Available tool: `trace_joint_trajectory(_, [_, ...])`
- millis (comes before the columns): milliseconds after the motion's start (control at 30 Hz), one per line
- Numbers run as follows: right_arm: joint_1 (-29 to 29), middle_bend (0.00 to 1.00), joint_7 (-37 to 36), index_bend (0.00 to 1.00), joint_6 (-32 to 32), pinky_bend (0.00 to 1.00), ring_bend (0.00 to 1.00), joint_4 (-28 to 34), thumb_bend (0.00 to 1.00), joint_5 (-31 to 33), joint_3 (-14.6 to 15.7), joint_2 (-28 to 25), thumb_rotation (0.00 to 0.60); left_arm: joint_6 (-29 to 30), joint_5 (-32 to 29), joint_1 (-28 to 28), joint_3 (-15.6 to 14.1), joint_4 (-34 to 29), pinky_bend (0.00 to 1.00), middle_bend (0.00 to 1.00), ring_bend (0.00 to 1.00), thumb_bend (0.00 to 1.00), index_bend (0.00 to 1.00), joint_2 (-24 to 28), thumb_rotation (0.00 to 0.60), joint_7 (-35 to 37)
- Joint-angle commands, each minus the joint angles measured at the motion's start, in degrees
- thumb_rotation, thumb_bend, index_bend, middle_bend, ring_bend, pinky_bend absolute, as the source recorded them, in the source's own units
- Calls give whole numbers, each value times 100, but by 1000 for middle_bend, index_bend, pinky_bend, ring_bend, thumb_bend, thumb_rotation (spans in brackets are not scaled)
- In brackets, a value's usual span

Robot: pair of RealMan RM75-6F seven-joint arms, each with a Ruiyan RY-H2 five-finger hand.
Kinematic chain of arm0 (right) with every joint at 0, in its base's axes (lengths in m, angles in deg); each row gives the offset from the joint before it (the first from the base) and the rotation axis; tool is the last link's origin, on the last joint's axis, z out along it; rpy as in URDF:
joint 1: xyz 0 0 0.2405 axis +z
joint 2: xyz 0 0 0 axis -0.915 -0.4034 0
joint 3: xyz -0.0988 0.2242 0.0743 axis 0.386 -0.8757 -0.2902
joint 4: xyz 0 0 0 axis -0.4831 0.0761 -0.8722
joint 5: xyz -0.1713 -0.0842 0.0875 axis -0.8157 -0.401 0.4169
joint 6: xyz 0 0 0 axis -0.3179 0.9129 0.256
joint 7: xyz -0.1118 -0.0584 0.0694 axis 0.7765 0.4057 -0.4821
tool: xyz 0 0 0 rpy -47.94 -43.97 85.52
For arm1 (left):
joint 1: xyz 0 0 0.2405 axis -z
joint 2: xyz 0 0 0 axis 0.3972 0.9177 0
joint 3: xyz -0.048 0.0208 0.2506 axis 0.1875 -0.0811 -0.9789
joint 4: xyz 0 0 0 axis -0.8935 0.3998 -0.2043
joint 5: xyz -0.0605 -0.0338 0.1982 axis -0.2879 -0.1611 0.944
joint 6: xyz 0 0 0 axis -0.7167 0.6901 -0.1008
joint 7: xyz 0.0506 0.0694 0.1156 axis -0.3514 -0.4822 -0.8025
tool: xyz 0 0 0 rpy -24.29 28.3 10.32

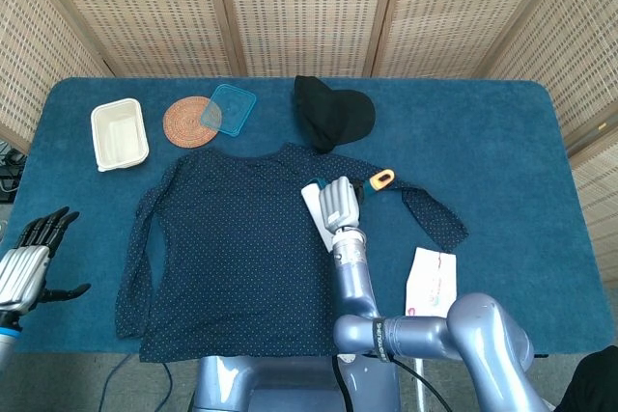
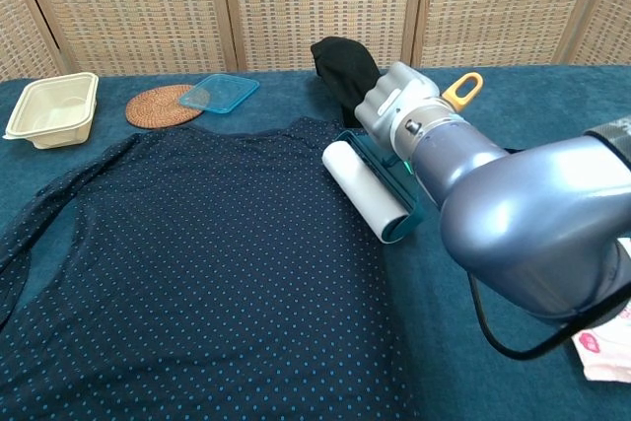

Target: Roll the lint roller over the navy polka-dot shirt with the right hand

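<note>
The navy polka-dot shirt (image 1: 232,238) (image 2: 197,263) lies flat on the blue table, sleeves spread. My right hand (image 1: 339,203) (image 2: 399,105) grips the lint roller, whose white roll (image 1: 315,209) (image 2: 363,188) lies at the shirt's right edge near the armpit. The roller's yellow handle end (image 1: 382,178) (image 2: 460,89) sticks out to the right of the hand. My left hand (image 1: 27,260) hovers off the table's left front corner, fingers apart and holding nothing; it shows only in the head view.
A black cap (image 1: 331,113) (image 2: 363,74) lies behind the shirt's collar. At back left are a cream tray (image 1: 120,133), a round woven coaster (image 1: 188,121) and a teal lid (image 1: 230,108). A white paper packet (image 1: 432,277) (image 2: 603,337) lies at front right.
</note>
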State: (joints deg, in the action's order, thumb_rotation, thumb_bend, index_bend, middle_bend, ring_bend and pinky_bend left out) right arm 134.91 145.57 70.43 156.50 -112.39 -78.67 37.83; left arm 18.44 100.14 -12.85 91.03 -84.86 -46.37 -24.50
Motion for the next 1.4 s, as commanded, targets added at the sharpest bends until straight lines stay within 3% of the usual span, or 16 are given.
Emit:
trace_joint_trajectory(33, [28,1000,35,765,-14,1000,1000,20,892,-14,-36,75,600,2,-13,-4,2,4,0,0,0,0,0,3,600,10])
trace_joint_trajectory(567, [718,1000,375,763,67,1000,1000,-246,892,-183,-618,1303,600,-78,-24,33,-2,58,0,0,0,0,0,5,600,91])
trace_joint_trajectory(800, [824,1000,495,763,135,1000,1000,-464,892,-231,-768,1605,600,-85,-25,38,-2,58,0,0,0,0,0,16,600,110])
trace_joint_trajectory(1067, [644,1000,647,763,178,1000,1000,-638,892,-343,-572,1540,600,-82,-24,38,-2,70,0,0,0,0,0,19,600,128])
trace_joint_trajectory(1400, [83,1000,679,763,213,1000,1000,-611,892,-651,-113,911,600,-78,-53,40,-19,47,0,0,0,0,0,-50,600,-61])
